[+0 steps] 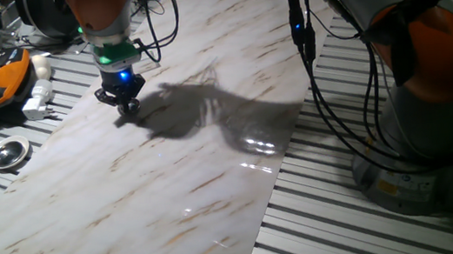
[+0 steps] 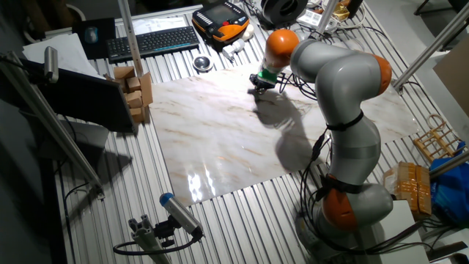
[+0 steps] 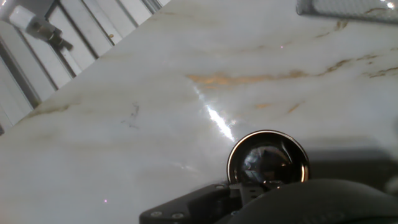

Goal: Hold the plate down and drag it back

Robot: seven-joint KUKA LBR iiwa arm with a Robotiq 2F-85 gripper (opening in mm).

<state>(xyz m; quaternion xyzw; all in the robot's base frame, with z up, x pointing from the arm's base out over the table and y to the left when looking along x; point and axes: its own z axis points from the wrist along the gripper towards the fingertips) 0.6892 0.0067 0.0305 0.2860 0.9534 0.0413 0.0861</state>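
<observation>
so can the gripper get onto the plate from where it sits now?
Hard to say. In the fixed views the plate lies off the marble board. One fixed view shows the gripper low at the board; contact can't be confirmed.

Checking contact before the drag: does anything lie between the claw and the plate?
Nothing visible. Whether the plate and the claw touch is unclear.
</observation>
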